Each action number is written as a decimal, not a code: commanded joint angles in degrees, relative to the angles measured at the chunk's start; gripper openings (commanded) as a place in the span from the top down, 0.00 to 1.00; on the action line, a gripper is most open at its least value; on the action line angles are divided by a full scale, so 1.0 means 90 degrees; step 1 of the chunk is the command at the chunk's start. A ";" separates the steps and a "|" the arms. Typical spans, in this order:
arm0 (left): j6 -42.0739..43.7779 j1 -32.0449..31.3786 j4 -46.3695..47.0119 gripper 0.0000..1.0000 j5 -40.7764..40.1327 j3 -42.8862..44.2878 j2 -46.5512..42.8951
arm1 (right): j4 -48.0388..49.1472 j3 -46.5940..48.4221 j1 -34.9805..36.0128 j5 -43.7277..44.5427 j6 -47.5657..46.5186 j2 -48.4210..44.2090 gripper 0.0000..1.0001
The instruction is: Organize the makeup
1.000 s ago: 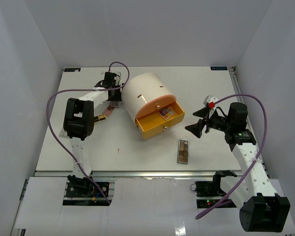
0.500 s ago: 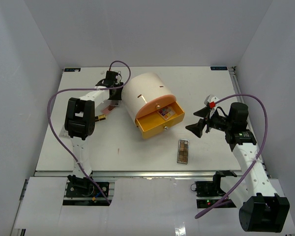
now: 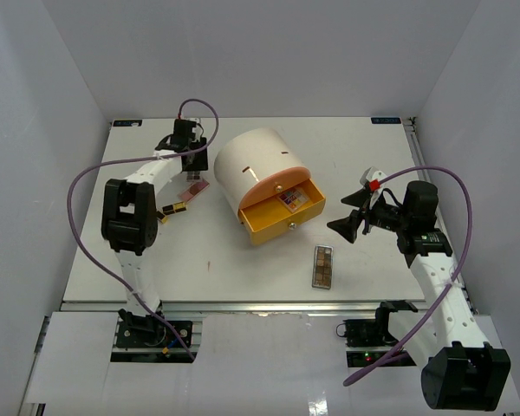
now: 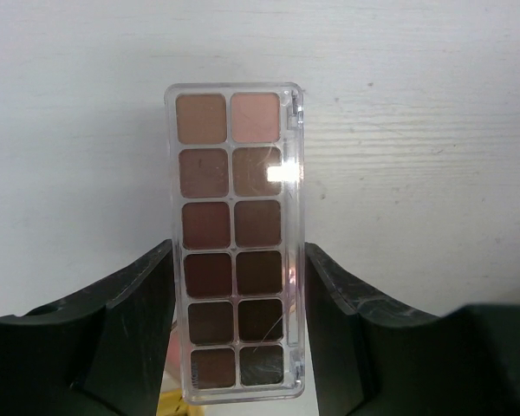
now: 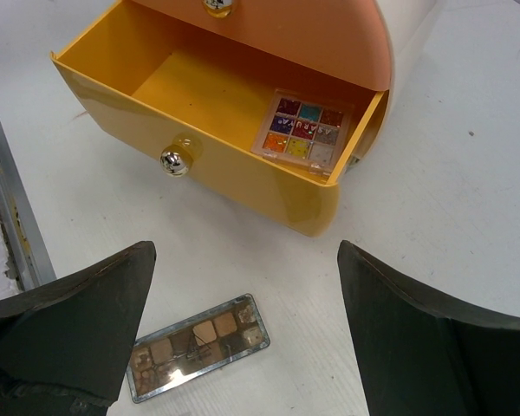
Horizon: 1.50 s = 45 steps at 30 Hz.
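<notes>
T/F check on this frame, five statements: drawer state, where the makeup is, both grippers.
1. The yellow drawer of the cream cylindrical organiser is pulled open. True.
2. That drawer is empty. False: a small square palette of multicoloured pans lies inside.
3. The right gripper holds the long brown eyeshadow palette. False: its jaws are open and empty; that palette lies on the white table before the drawer.
4. The left gripper is closed on a clear-cased palette of twelve brown and pink pans. True.
5. The short gold-and-black bar is in the drawer. False: it lies on the table, left of the organiser.
</notes>
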 commanded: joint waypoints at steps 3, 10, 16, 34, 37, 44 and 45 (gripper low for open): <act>-0.0204 0.0307 0.0057 0.80 0.0128 -0.0602 -0.1523 | 0.0232 -0.0055 -0.0237 -0.0169 0.0058 -0.0128 0.08; -0.0763 0.0309 0.0340 0.84 0.0619 -0.1905 -0.3551 | 0.0223 -0.0086 -0.0307 -0.0190 0.0027 -0.0208 0.09; -0.0320 -0.0926 0.0448 0.88 0.0692 -0.2616 -0.5316 | 0.0223 -0.0113 -0.0398 -0.0238 0.0004 -0.0290 0.09; 0.1659 -0.5709 0.0711 0.87 -0.2978 -0.2148 -0.4309 | 0.0232 -0.0192 -0.0832 -0.0453 -0.0063 -0.0257 0.09; 0.2037 -0.5895 0.0784 0.86 -0.3565 -0.2038 -0.3886 | 0.0242 -0.0192 -0.0851 -0.0498 -0.0051 -0.0219 0.09; 0.2555 -0.6079 0.1015 0.71 -0.4204 -0.1866 -0.3340 | 0.0242 -0.0201 -0.0862 -0.0568 -0.0052 -0.0185 0.09; 0.2606 -0.6079 0.1062 0.68 -0.4189 -0.1859 -0.3329 | 0.0242 -0.0208 -0.0862 -0.0570 -0.0043 -0.0180 0.09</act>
